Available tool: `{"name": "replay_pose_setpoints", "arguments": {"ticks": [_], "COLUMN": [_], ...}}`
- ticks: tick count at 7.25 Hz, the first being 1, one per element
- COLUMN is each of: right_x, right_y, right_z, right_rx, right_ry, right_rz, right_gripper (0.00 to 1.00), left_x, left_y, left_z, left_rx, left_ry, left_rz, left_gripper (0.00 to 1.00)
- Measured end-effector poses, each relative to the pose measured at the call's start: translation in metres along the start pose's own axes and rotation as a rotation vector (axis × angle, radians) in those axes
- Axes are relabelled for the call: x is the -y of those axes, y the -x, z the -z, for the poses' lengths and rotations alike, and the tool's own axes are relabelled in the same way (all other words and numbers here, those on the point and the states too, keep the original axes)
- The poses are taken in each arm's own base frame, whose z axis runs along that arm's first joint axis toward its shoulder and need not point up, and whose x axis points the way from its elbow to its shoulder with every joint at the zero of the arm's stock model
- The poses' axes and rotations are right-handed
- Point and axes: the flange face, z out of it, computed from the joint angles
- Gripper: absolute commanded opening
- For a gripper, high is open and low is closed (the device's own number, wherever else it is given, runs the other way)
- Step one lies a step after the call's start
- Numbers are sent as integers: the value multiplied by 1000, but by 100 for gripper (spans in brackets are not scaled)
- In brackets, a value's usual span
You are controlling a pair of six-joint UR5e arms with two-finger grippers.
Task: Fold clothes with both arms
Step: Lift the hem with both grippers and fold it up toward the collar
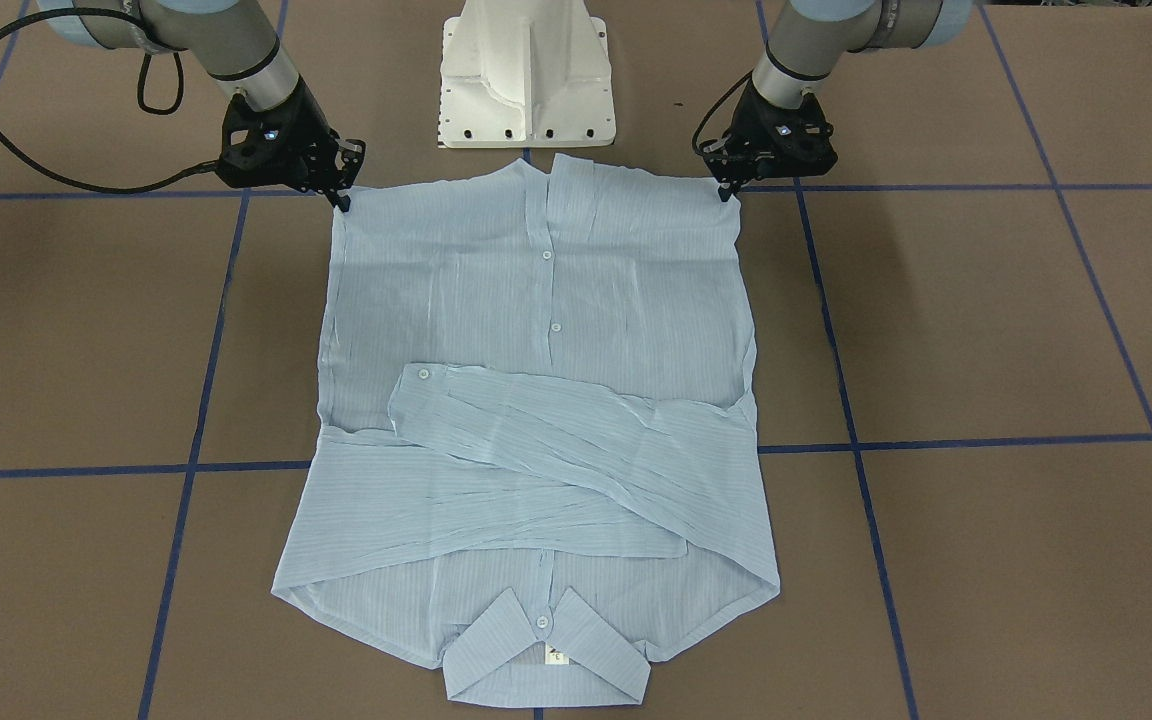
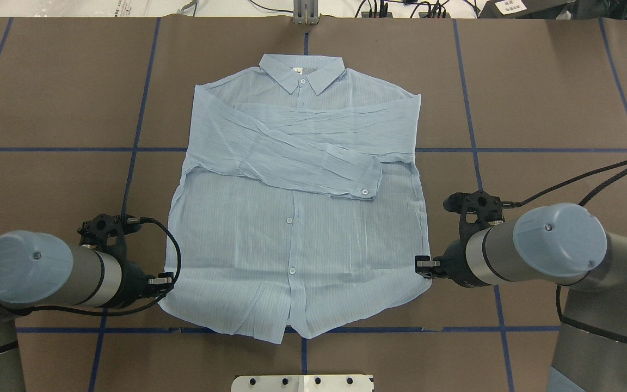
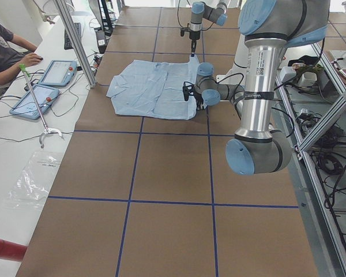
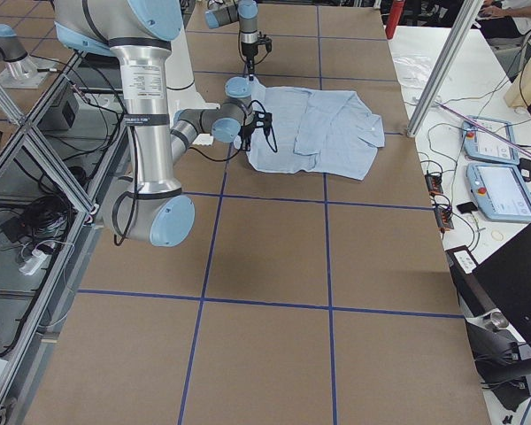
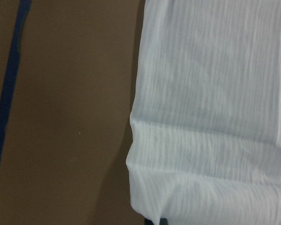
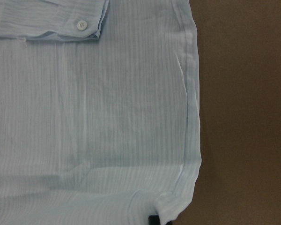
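Your stock by colour: one shirt (image 2: 292, 239), pale blue throughout, finely striped in a paler tone on body and sleeves; its buttons (image 2: 289, 220) white; its neck label (image 1: 555, 657) white with a small dark mark. Table cover (image 2: 553, 87), plain brown, ruled into large squares by dark blue tape lines (image 2: 140, 103). Left arm (image 2: 87, 275) and right arm (image 2: 490, 256), silver-grey tubes, light blue joint caps (image 2: 558, 239). Left gripper (image 2: 164, 281) and right gripper (image 2: 421, 265), black, as are the cables (image 2: 580, 179). Pedestal base (image 1: 528, 80), white, with a row of dark holes along its edge. Low in your left-end view, one red cylinder (image 3: 3, 249).
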Motion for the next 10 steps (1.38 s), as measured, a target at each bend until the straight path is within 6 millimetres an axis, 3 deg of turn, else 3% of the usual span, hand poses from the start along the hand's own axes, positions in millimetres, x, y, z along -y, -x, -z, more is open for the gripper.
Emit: {"name": "replay_pose_setpoints", "arguments": {"ticks": [2,4,7,9,10], "right_x": [13,36,86,134,159], "right_y": [-3,-4,14,20,19], "right_z": [13,30,49,52,54], "right_rx": [15,39,76,77,69], "right_ry": [-8,-25,-94,-135,-158], "right_rz": [-19,-49,-89,-128,-140], "right_gripper": [0,0,0,0,0], "left_x": [12,38,124,188,211], "left_y": [0,-18,-41,-38,-39], "left_z": [7,26,66,76,74], "left_rx": [-9,-59,-133,-121,-108], "left_ry": [-15,-46,-111,-183,-201], "left_rz": [-11,-22,13,37,44], "left_gripper": [0,0,0,0,0]}}
